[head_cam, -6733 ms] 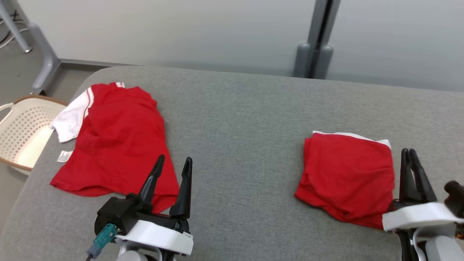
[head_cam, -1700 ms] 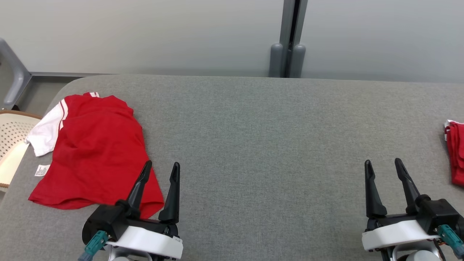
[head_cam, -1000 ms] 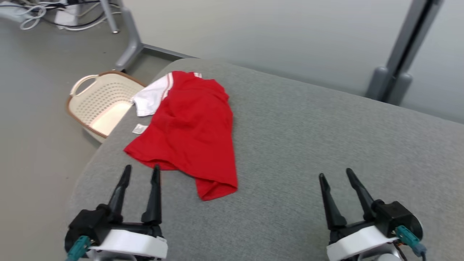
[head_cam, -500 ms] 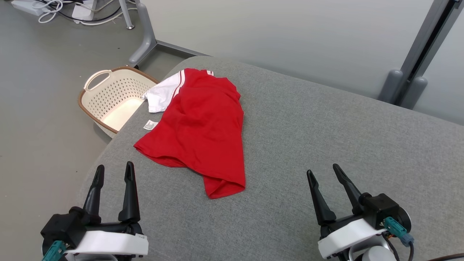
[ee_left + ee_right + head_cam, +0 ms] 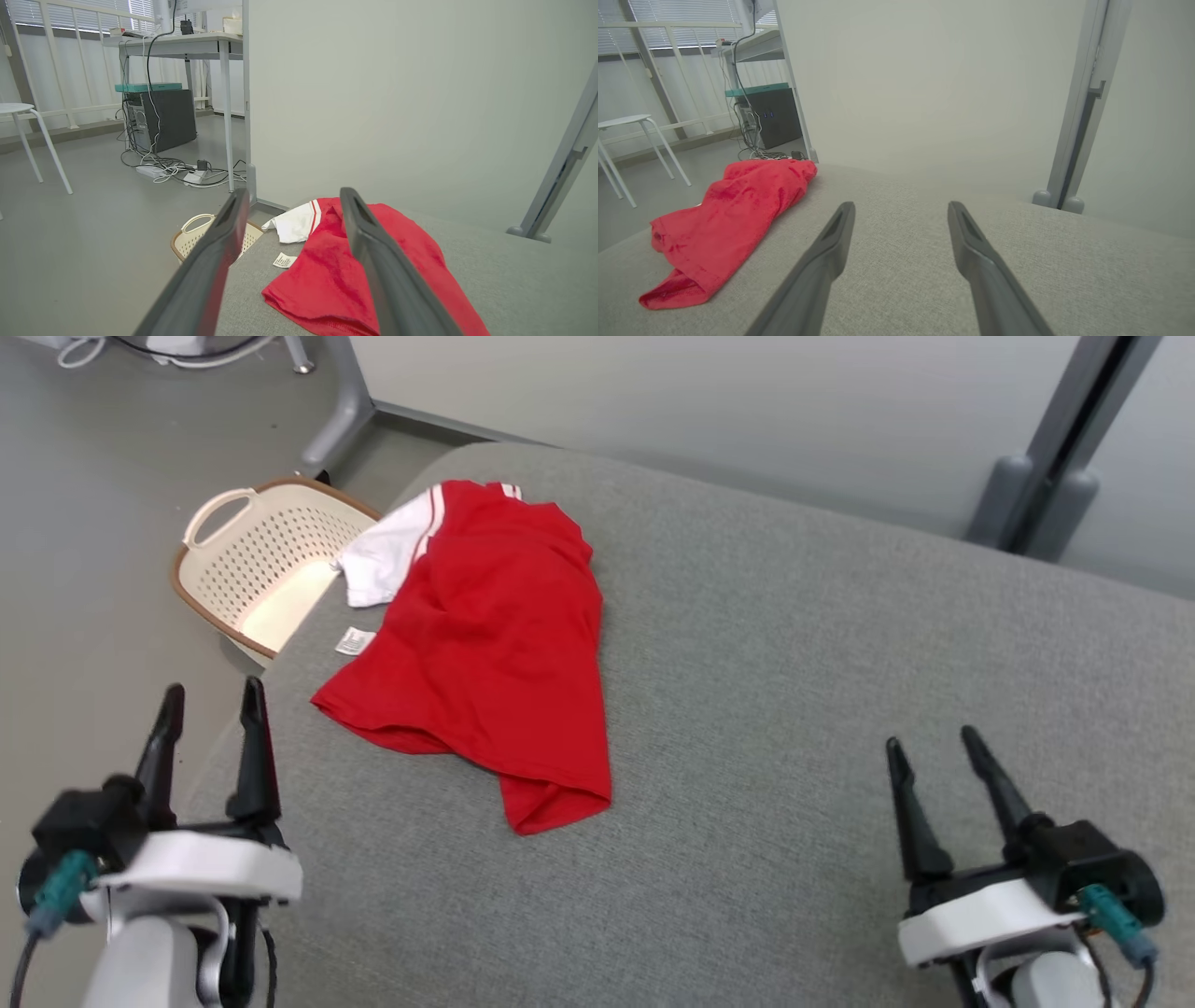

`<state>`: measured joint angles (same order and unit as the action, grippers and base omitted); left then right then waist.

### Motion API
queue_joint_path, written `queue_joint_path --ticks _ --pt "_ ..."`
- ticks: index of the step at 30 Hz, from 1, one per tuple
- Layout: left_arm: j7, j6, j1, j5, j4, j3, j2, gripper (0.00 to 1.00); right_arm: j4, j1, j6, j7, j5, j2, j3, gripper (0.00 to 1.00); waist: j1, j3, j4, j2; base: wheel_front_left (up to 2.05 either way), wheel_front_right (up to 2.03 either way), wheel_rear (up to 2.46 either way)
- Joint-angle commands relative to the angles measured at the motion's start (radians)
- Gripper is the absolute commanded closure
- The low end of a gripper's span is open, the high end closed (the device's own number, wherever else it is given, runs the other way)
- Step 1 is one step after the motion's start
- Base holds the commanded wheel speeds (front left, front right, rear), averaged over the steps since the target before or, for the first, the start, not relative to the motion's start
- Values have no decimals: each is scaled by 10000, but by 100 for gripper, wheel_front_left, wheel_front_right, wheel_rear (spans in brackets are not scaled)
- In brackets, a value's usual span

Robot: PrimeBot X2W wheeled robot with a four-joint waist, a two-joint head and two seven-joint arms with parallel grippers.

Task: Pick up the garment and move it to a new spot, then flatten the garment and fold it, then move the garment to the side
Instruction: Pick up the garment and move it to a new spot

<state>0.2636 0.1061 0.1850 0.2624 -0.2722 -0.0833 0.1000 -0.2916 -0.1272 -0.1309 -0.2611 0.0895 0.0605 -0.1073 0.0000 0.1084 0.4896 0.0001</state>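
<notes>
Where the floor meets the left end of the grey padded surface, a cream perforated laundry basket sits just beside it. At the near left, the left gripper hangs by the surface's edge, fingers spread and empty. A red T-shirt with a white sleeve lies rumpled on the far-left part of the surface. The sleeve points toward the basket, and a small white label rests beside the shirt. At the near right, well apart from the shirt, the right gripper is above bare fabric, fingers likewise spread, holding nothing. A grey post rises at the far right.
</notes>
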Motion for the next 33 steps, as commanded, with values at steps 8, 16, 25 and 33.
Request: queue_joint_path --ticks 8,16,25,33 --pt "-1498 233 2631 693 -3511 552 1209 0 1193 -667 4 338 -614 582 757 0 0 1747 -692 -1 0 0 0" --pt "-3505 236 4257 1417 -5529 2552 2412 0 2507 -918 4 1048 -787 847 809 0 0 2894 -1089 -1 0 0 0" --pt "-3398 236 5613 1216 -7708 3087 2645 0 3092 -871 4 1361 -911 970 804 0 0 3475 -1335 -1 0 0 0" --pt "-3849 238 6014 1822 -8587 3626 2308 10 3294 -870 4 1540 -992 1083 788 0 0 3684 -1434 -1 0 0 0"
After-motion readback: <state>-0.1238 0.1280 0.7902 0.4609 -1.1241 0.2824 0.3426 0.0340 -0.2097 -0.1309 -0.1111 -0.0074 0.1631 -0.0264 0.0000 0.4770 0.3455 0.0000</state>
